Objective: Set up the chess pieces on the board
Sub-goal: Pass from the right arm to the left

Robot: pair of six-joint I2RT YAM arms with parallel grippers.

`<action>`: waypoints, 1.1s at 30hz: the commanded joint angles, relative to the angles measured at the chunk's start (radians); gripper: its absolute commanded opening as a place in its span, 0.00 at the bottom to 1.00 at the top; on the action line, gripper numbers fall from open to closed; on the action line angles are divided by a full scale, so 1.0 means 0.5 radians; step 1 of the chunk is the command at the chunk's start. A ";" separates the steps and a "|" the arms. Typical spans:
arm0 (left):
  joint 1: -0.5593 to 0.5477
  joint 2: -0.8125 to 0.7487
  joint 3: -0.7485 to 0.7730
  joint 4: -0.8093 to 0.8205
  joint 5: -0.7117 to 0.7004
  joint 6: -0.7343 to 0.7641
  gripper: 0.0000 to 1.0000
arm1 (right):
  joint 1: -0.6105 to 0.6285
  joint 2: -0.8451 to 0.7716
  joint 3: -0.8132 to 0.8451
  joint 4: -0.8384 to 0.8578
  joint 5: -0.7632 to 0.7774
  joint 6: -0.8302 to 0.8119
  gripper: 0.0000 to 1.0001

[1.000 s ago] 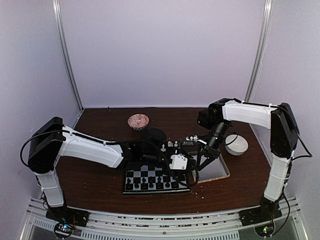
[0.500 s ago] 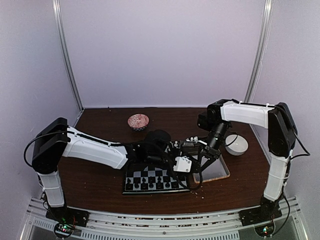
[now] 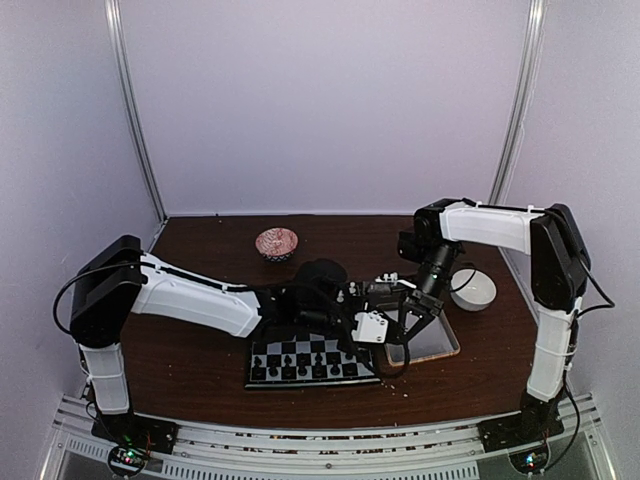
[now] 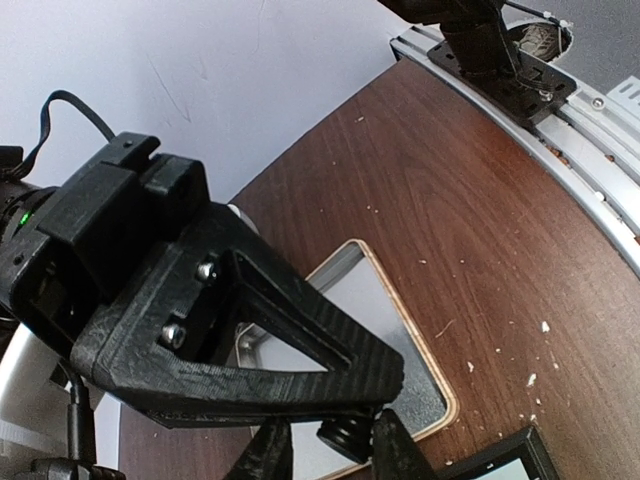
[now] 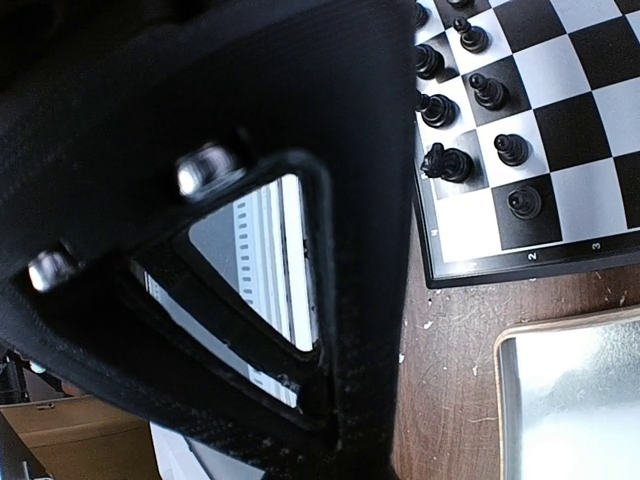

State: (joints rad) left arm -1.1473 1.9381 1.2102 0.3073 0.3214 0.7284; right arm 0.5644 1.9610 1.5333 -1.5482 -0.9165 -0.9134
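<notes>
The board (image 3: pixel 310 362) lies at the front centre with black pieces (image 3: pixel 300 358) on its near rows. The right wrist view shows its corner (image 5: pixel 520 265) with a black knight (image 5: pixel 445 160) and pawns. My right gripper (image 3: pixel 410 320) hangs over the tray's left edge, its jaws together on a small black chess piece (image 4: pixel 350 440). It shows in the left wrist view (image 4: pixel 385 385). My left gripper (image 3: pixel 388 338) is right beside it, and its open fingertips (image 4: pixel 395 450) bracket that piece, with a gap on one side.
A wooden-rimmed grey tray (image 3: pixel 432 342) sits right of the board, also in both wrist views (image 4: pixel 400 330) (image 5: pixel 570 400). A white bowl (image 3: pixel 472 290) stands at the right, a pink bowl (image 3: pixel 277 243) at the back. Pale crumbs (image 4: pixel 530 378) dot the brown table.
My left arm has reached further right, bringing its gripper up to the right gripper at the tray's left edge. The right gripper has shifted slightly.
</notes>
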 commanded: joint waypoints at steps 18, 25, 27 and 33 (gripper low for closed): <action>-0.022 0.070 0.077 -0.032 -0.035 -0.060 0.11 | -0.093 0.060 0.116 -0.107 -0.227 -0.083 0.00; 0.009 0.027 0.058 0.022 -0.080 -0.271 0.06 | -0.171 -0.094 0.140 -0.126 -0.183 -0.096 0.20; 0.034 -0.008 0.028 0.098 -0.069 -0.399 0.06 | -0.216 -0.152 0.159 -0.110 -0.141 -0.056 0.27; 0.167 -0.042 -0.022 0.329 0.048 -0.900 0.06 | -0.364 -0.337 0.156 0.058 -0.098 0.105 0.35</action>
State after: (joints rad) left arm -1.1137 1.9472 1.2118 0.3462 0.3027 0.4850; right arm 0.4221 1.8774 1.5967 -1.5875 -0.9691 -0.9203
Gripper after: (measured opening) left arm 0.127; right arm 0.338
